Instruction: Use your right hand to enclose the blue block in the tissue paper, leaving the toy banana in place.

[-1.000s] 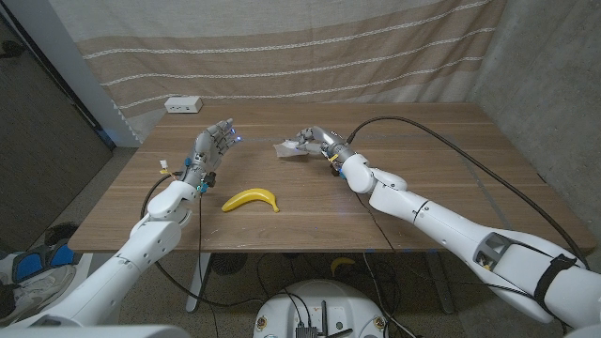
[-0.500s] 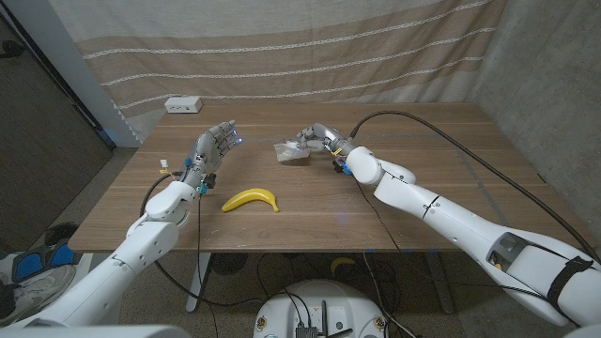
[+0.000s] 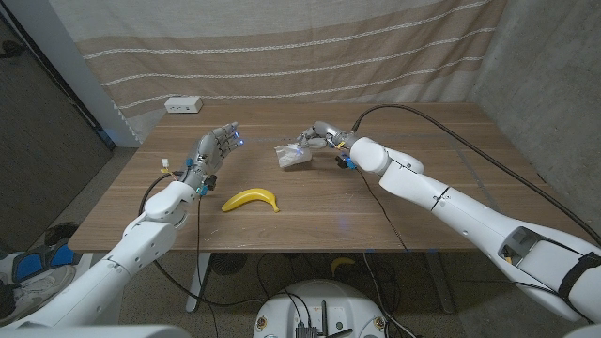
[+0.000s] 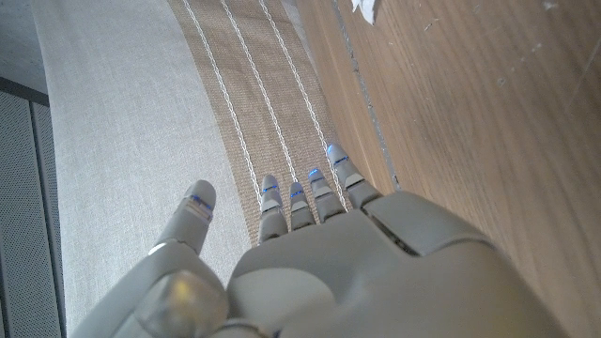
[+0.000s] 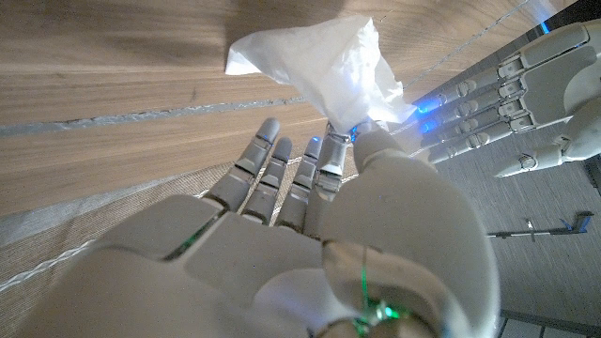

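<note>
left hand (image 3: 214,147) raised over the left part of the bench (image 3: 451,150), released, fingers apart and extended, nothing in it; the left wrist view shows them stretched toward the far curtain (image 3: 282,47). white box (image 3: 183,105) at the far left bench corner. toy banana (image 3: 251,199) lies on the bench nearer than the left hand and just to its right, apart from both hands. tissue paper (image 3: 293,155) is held up bunched over the bench middle, far of the banana. right hand (image 3: 317,137) at the tissue's right side, grasping it: right wrist view shows thumb and a fingertip pinching the bunched tissue (image 5: 324,61). blue block hidden, cannot tell where.
</note>
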`<state>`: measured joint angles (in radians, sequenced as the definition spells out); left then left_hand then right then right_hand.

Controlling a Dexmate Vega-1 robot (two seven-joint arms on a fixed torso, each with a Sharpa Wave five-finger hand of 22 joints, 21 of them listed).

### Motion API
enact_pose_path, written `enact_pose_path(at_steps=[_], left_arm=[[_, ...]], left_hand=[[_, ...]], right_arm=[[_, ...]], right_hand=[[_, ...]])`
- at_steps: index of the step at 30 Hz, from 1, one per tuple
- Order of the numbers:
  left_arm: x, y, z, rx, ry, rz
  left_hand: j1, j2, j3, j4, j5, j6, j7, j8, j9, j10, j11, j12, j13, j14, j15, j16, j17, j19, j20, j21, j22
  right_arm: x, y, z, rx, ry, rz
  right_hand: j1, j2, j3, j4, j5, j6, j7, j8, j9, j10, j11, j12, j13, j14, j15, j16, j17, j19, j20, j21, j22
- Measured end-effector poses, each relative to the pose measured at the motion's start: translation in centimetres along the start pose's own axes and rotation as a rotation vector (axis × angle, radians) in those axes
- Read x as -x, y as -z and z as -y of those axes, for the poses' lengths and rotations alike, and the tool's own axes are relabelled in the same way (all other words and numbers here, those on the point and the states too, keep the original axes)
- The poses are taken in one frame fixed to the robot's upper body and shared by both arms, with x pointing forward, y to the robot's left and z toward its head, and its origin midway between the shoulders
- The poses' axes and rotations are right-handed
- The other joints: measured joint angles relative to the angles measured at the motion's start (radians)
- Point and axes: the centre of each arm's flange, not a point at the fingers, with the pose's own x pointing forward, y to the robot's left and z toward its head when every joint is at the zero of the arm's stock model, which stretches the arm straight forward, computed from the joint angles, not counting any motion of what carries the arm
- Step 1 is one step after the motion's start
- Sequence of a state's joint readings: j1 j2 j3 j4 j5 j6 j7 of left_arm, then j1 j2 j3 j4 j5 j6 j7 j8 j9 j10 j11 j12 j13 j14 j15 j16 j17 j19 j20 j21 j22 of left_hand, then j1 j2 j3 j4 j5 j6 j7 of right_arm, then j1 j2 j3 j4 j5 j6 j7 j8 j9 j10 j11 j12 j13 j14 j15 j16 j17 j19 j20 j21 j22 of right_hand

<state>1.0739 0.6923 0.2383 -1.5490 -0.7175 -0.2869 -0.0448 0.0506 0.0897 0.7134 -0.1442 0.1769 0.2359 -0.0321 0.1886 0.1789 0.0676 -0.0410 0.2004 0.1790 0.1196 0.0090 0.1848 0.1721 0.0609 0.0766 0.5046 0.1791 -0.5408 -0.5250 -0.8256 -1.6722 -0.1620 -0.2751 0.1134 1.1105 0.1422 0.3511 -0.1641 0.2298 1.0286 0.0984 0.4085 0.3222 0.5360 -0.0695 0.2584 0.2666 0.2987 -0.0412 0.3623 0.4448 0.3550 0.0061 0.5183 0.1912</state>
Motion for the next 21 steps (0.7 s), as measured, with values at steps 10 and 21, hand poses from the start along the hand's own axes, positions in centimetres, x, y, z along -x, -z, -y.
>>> enact_pose_path(at_steps=[10, 21], left_arm=[[0.4, -0.2, 0.1, -0.006, -0.009, 0.000], [0.6, -0.2, 0.2, -0.009, -0.013, 0.001]], left_hand=[[0.007, 0.001, 0.000, -0.008, 0.000, 0.000, 0.000, 0.000, 0.000, 0.000, 0.000, 0.000, 0.000, 0.000, 0.000, 0.000, 0.000, 0.000, 0.000, -0.002, 0.000], [0.009, -0.001, -0.004, -0.012, 0.000, 0.000, 0.000, 0.000, 0.000, 0.000, 0.000, 0.000, 0.000, 0.000, 0.000, 0.000, 0.000, 0.000, 0.000, -0.006, 0.000]], right_arm=[[-1.3, -0.2, 0.9, -0.021, -0.029, 0.001], [-2.7, 0.0, 1.0, -0.034, 0.017, 0.025]], right_hand=[[-0.020, 0.007, 0.004, 0.004, 0.011, -0.031, -0.009, 0.000, 0.019, -0.017, 0.001, -0.008, 0.003, 0.000, 0.000, 0.004, 0.015, 0.005, 0.009, 0.004, 0.000], [-0.029, 0.016, 0.001, 0.007, 0.018, -0.045, -0.020, 0.000, 0.034, -0.018, 0.000, -0.008, 0.005, 0.000, 0.000, 0.012, 0.031, 0.005, 0.009, 0.008, 0.000]])
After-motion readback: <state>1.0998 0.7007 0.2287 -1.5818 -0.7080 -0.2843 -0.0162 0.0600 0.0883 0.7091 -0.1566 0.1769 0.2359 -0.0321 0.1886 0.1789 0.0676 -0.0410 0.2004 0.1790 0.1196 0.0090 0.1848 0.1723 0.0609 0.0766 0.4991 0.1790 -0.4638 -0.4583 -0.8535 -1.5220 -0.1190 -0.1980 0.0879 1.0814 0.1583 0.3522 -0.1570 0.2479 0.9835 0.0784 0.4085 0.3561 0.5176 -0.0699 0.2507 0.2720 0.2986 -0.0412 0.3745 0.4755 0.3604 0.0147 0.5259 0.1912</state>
